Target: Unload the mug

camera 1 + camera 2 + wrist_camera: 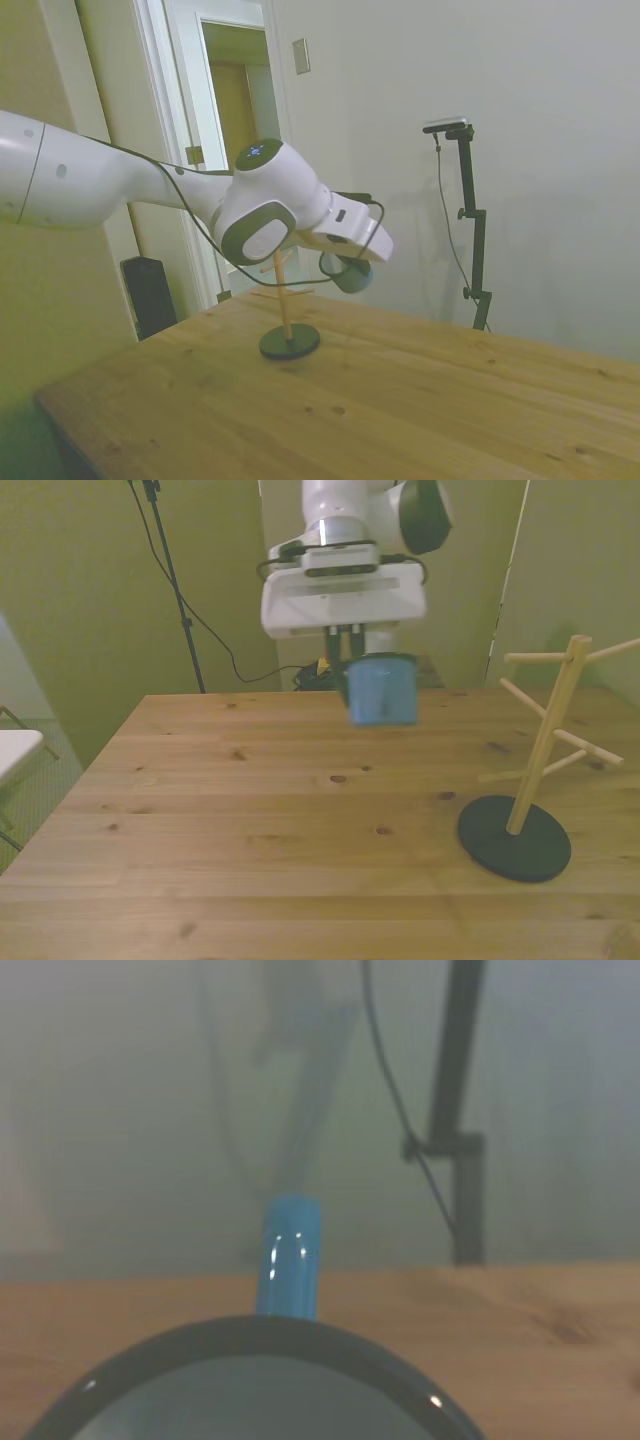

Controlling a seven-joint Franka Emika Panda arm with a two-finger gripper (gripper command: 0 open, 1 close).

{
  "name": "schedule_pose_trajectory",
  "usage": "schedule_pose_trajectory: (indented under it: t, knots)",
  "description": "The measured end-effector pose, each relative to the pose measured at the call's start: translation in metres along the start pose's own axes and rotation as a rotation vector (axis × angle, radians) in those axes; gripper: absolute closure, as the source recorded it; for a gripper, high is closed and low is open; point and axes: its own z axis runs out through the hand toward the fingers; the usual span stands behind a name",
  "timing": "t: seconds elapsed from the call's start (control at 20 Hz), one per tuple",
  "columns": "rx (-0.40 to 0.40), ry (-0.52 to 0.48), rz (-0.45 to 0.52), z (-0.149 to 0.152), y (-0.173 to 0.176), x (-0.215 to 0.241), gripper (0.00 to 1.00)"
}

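Pale walls and a doorway stand behind a wooden tabletop (250, 820). Above it, the white arm's gripper (345, 646) carries the blue mug (382, 689) in the air, clear of the wood. Two dark fingers (343, 640) come down at the mug's rim on the front view's left and pinch it; the mug hangs just below them. A wooden mug tree (545, 748) on a dark round base stands apart, toward the front view's right.
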Motion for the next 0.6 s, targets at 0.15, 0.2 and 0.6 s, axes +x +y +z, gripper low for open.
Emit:
schedule_pose_trajectory:
  t: [0.15, 0.2, 0.6]
  knots:
    - [-0.137, -0.082, 0.038, 0.009, 0.045, 0.009, 1.00]
    - [-0.173, -0.108, 0.040, 0.013, 0.056, 0.008, 1.00]
    - [-0.298, -0.240, 0.036, 0.048, 0.097, -0.021, 1.00]
